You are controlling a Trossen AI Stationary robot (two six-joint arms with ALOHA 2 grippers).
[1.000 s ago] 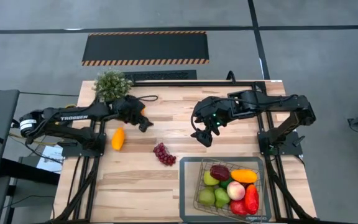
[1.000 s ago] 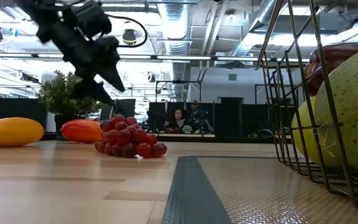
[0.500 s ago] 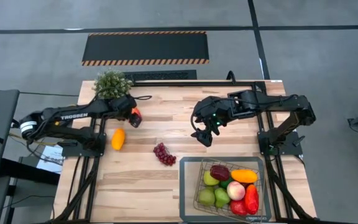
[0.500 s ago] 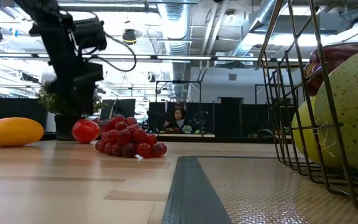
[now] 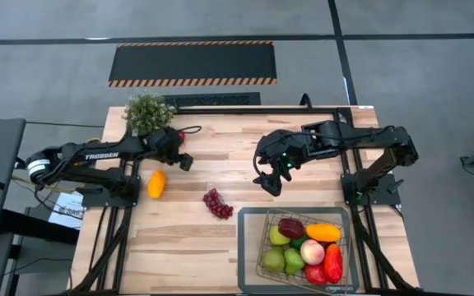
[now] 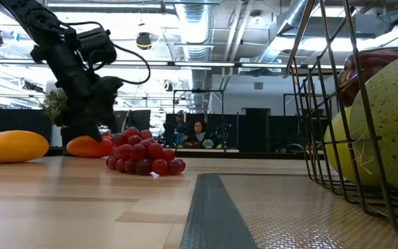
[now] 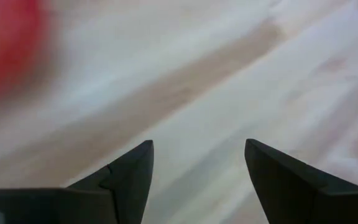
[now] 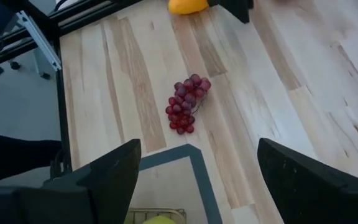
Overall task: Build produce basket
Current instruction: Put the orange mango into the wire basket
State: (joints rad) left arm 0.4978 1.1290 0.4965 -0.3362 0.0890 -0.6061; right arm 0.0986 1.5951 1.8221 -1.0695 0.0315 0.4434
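Near the potted plant (image 5: 148, 112), your left gripper (image 5: 183, 159) has dropped low over the red-orange pepper (image 6: 88, 146), which half a second ago showed rounder and redder in the low view and now lies flatter on the tabletop (image 5: 188, 238). Its fingers (image 7: 126, 174) are spread with bare wood between them. Your right gripper (image 5: 271, 182) has not moved; it hangs released above bare table to the right of the grapes (image 5: 217, 203). Yellow pepper (image 5: 155, 183) sits unchanged; the basket (image 5: 252, 247) holds the rest.
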